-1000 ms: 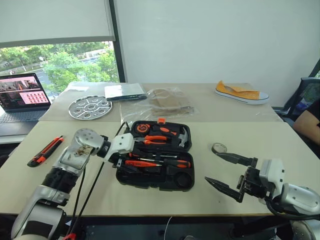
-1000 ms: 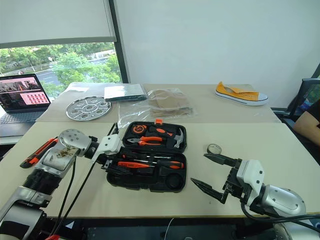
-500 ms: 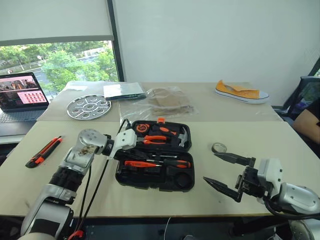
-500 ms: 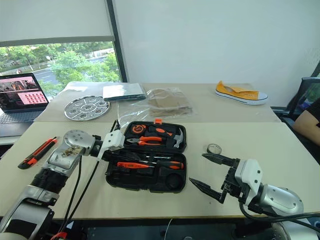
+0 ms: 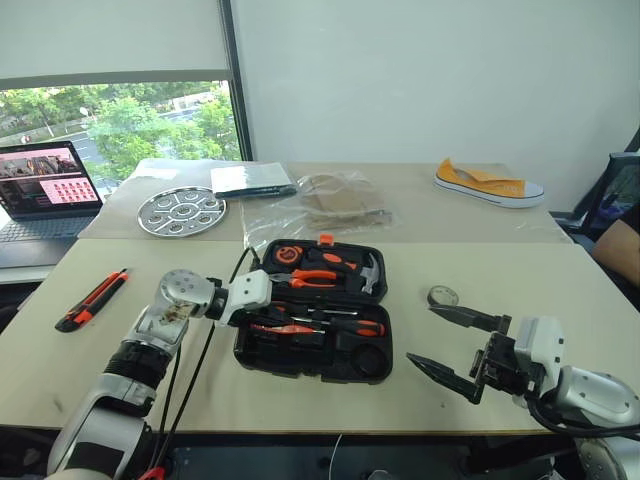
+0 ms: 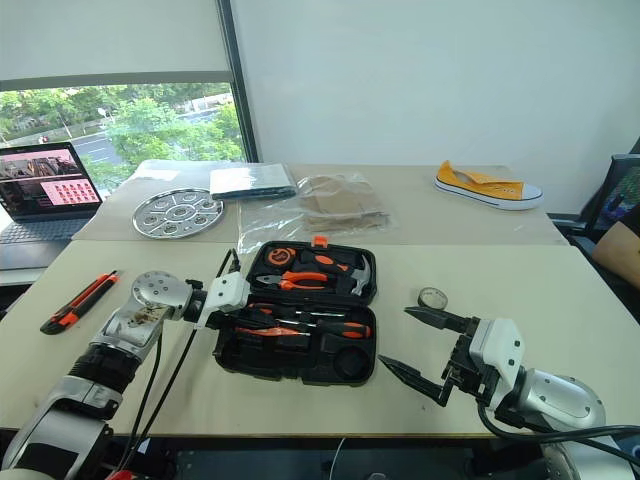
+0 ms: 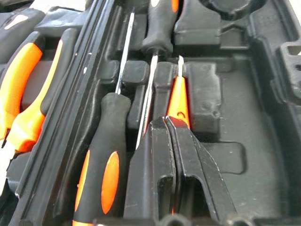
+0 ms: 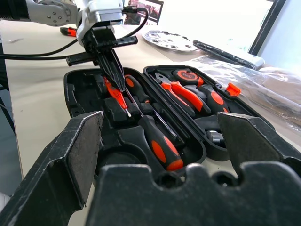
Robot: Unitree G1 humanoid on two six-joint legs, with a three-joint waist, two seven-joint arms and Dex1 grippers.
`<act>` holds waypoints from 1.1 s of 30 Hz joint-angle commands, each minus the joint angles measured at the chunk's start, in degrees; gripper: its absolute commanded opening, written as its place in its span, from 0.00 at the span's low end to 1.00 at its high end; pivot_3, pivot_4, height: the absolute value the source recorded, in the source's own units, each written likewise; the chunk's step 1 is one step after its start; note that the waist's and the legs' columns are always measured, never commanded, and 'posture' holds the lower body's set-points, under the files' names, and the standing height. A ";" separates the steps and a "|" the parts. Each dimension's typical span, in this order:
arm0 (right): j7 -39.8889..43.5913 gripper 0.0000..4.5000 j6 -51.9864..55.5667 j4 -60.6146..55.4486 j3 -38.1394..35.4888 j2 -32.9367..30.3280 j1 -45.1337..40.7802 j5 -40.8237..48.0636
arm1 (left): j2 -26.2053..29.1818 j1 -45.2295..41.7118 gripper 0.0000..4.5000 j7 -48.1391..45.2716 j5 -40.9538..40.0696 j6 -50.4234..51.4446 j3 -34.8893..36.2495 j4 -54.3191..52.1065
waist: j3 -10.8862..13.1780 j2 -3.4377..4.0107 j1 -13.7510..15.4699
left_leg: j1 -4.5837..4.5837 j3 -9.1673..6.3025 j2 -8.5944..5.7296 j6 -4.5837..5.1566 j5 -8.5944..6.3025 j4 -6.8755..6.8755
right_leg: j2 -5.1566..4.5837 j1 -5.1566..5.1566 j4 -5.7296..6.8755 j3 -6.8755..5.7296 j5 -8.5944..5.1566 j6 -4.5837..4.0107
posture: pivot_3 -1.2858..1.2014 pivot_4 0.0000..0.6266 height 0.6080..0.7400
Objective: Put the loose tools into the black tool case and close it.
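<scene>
left gripper (image 7: 170,123): clamped on small orange screwdriver (image 7: 178,96) inside black tool case (image 5: 300,355) | right gripper (image 5: 448,345): jaws apart, empty | readable writing: none

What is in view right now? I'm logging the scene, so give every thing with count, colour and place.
tables: 2, beige, pushed together
tool case: 1, black, open, near table's centre
pliers: 1, orange-handled, in case's far half
hammer: 1, steel-headed, beside pliers
screwdrivers: 2, black-orange, in case's near half
slim screwdriver: 1, orange, over near half
utility knife: 1, red-black, left of case
tape roll: 1, dark, right of case
metal tray: 1, silver, far table
laptop: 1, open, far left
shoe: 1, yellow, far right
plastic bag: 1, clear, behind case
left gripper: jaws shut on slim screwdriver
right gripper: jaws open, near tape roll
</scene>
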 commanded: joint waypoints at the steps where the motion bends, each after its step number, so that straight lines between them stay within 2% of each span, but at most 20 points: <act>1: -0.57 1.00 -0.37 -1.42 -0.54 0.25 0.01 0.83 | 0.13 0.57 0.02 -0.53 1.02 -0.42 -1.02 -0.28 | 0.00 0.00 0.00 | 0.01 0.00 0.00 0.00 0.00 0.00 | 0.00 0.00 0.01 0.00 0.00 0.00 | 0.52 0.24 1.00; 6: -0.90 1.00 -0.46 -1.35 -0.25 0.41 -0.10 0.59 | -0.05 1.18 0.02 1.96 3.65 -0.92 -2.09 -0.41 | -0.01 0.01 0.00 | 0.04 0.00 0.01 0.00 0.00 0.01 | 0.00 0.03 0.00 0.00 0.00 0.00 | 0.52 0.24 1.00; 10: -1.03 1.00 -0.55 -1.39 -0.27 0.47 0.00 0.57 | 0.05 3.14 0.02 2.03 0.15 0.63 0.09 -4.09 | -0.02 0.02 0.01 | 0.07 0.00 0.01 0.01 0.00 0.03 | -0.01 0.05 0.00 0.01 0.00 0.00 | 0.52 0.24 1.00; 13: -0.92 1.00 -1.13 -1.33 -1.31 0.84 0.60 1.31 | -0.80 6.69 0.02 5.50 -7.09 -5.27 8.76 -7.67 | -0.04 0.05 -0.24 | 0.07 0.00 0.04 -0.01 0.00 0.01 | -0.01 0.00 0.02 0.03 0.00 0.00 | 0.52 0.24 1.00; 16: -0.68 1.00 -1.39 -1.32 -2.86 1.23 1.59 2.65 | 1.57 15.83 0.02 5.82 -17.90 -0.88 19.27 -15.17 | -0.03 0.04 -0.78 | -0.03 -0.01 0.09 -0.30 0.17 -0.02 | 0.00 -0.17 0.05 0.04 0.01 -0.03 | 0.52 0.24 1.00; 18: 0.13 1.00 -1.58 -0.84 -2.77 1.05 1.87 2.72 | 3.39 22.46 0.02 7.14 -20.19 -0.56 24.62 -17.41 | -0.05 0.07 -1.07 | 0.00 -0.05 0.09 -0.36 0.15 -0.06 | 0.03 -0.26 0.07 0.09 0.03 -0.05 | 0.52 0.24 1.00; 19: 0.48 1.00 -1.67 -0.56 -2.60 1.05 1.75 2.85 | 4.48 26.17 0.13 8.70 -20.60 0.54 27.56 -18.00 | -0.06 0.09 -1.07 | 0.04 -0.09 0.08 -0.38 0.13 -0.11 | 0.02 -0.29 0.07 0.12 0.03 -0.06 | 0.52 0.24 1.00; 20: 0.70 1.00 -1.72 -0.39 -2.51 1.08 1.65 2.96 | 5.23 28.69 0.17 9.91 -20.98 1.44 29.44 -18.52 | -0.06 0.10 -1.06 | 0.08 -0.09 0.07 -0.34 0.08 -0.12 | 0.02 -0.28 0.04 0.14 0.03 -0.06 | 0.52 0.24 1.00; 23: 0.79 1.00 -1.58 -0.01 -1.82 1.84 0.66 3.72 | 5.63 38.14 0.40 16.36 -22.33 1.88 39.51 -18.47 | -0.05 0.10 -0.63 | 0.10 -0.09 0.03 -0.16 -0.03 -0.09 | -0.01 -0.25 -0.03 0.13 0.03 -0.05 | 0.52 0.24 1.00; 26: 0.22 1.00 -1.52 -0.74 -0.17 3.29 -0.56 3.98 | 3.24 48.31 0.65 24.07 -23.21 0.50 50.83 -18.67 | -0.05 0.03 -0.53 | 0.12 -0.10 0.06 -0.04 -0.11 -0.08 | -0.01 -0.23 -0.05 0.08 0.03 -0.06 | 0.52 0.24 1.00; 29: -0.36 1.00 -1.12 -1.42 0.71 4.38 -0.90 3.78 | 0.10 55.25 0.90 29.34 -24.67 0.94 57.22 -19.30 | -0.05 0.03 -0.37 | 0.16 -0.12 0.06 -0.09 -0.13 -0.10 | -0.03 -0.19 -0.05 0.07 0.03 -0.07 | 0.52 0.24 1.00; 31: -1.03 1.00 -1.20 -1.75 1.09 5.03 -1.08 3.54 | -1.80 57.61 0.98 32.70 -25.33 0.96 60.12 -19.10 | -0.05 0.02 0.23 | 0.17 -0.12 0.04 -0.07 -0.15 -0.09 | -0.09 -0.11 -0.09 0.00 0.02 -0.06 | 0.52 0.24 1.00; 33: -1.50 1.00 -1.19 -1.92 1.65 5.47 -1.25 3.29 | -3.28 59.13 0.98 35.44 -25.88 1.69 61.56 -19.17 | -0.09 -0.05 0.86 | 0.20 -0.14 0.03 -0.04 -0.18 -0.08 | -0.12 0.01 -0.16 -0.07 0.03 -0.06 | 0.52 0.24 1.00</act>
